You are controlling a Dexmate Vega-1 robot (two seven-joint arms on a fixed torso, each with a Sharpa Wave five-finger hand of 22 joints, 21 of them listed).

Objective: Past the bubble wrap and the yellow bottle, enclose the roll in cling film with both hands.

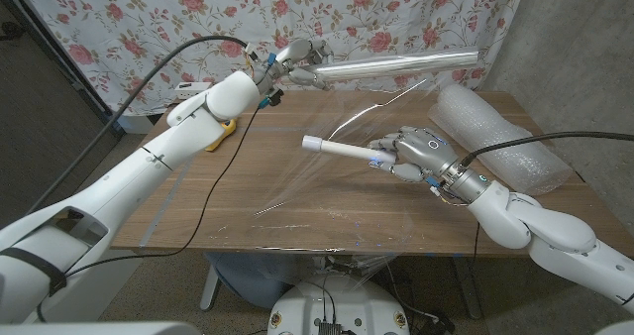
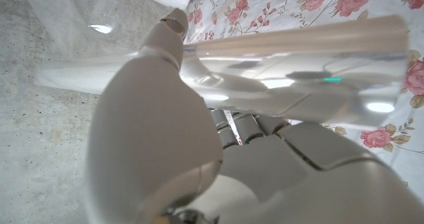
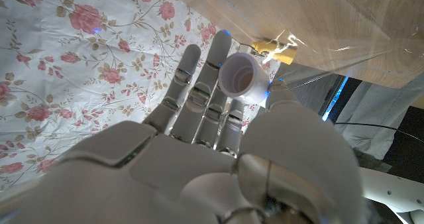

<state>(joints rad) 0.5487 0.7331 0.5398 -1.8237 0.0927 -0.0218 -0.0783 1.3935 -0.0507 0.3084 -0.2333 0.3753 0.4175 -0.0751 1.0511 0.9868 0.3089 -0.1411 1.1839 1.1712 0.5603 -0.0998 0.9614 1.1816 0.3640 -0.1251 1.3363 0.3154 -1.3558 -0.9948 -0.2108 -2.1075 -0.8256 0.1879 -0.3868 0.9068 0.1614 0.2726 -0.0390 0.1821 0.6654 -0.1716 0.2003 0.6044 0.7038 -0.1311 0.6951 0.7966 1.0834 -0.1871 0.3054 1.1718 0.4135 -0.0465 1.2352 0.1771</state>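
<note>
My right hand [image 1: 414,154] grips the roll [image 1: 342,151] above the desk [image 1: 248,191], its long axis pointing left toward my raised left hand [image 1: 295,55], which holds the film tube [image 1: 396,65]; the film sheet [image 1: 327,127] hangs between them, so the roll must turn into it.

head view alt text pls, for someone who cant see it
Over a wooden table, the right hand holds a white roll level while the left hand lifts a cling film roll, clear film hanging between them. Bubble wrap lies at the right, a yellow bottle at the left.
</note>
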